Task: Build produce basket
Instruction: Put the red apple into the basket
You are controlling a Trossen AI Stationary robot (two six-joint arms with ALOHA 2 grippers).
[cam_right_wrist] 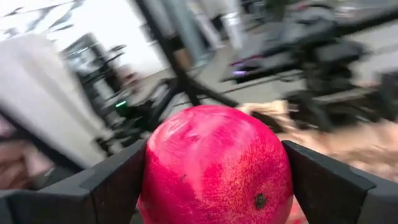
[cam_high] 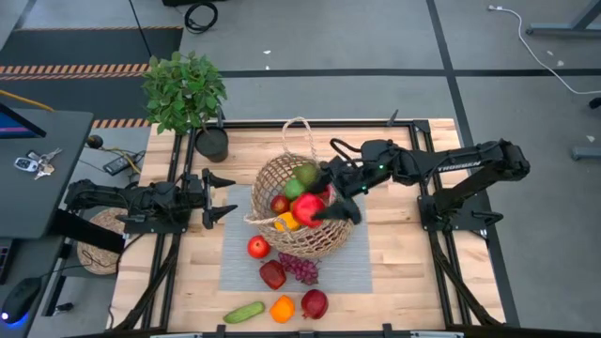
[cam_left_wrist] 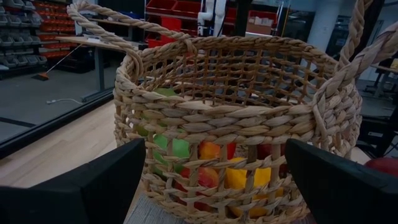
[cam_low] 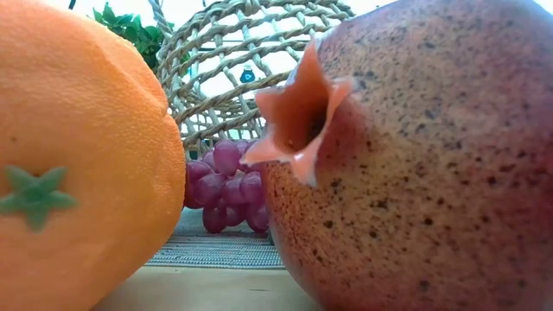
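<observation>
L gripper [cam_high: 228, 197]: spread wide, empty; hovers low over the desk [cam_high: 394, 272] just left of the basket, facing its wall.
Plant [cam_high: 185, 89]: potted, far-left desk corner, off the mat.
Basket [cam_high: 300, 221]: mid-desk on grey mat [cam_high: 352, 277], looks upright; handle loops up at the far side. Inside: green pear, red apple, yellow/orange pieces.
Produce outside: red apple [cam_high: 258, 247], dark red fruit [cam_high: 272, 274], grapes [cam_high: 300, 268], cucumber [cam_high: 244, 312], orange [cam_high: 282, 309], pomegranate [cam_high: 314, 303], all on the near side of the basket.
R gripper [cam_high: 324, 199]: over the basket mouth, pinching a red pomegranate-like fruit [cam_right_wrist: 214, 165] btwn both fingers.
Step (my read): drop-in of the red fruit; roughly half the load is in.
Risk 1: fruit is round and smooth, pile w/in already high, so on release it could roll off the heap and over the low rim.
Risk 2: basket is light, so a nudge from the R gripper may tip it, spilling contents.
Risk 3: handle near the arm, may snag.
</observation>
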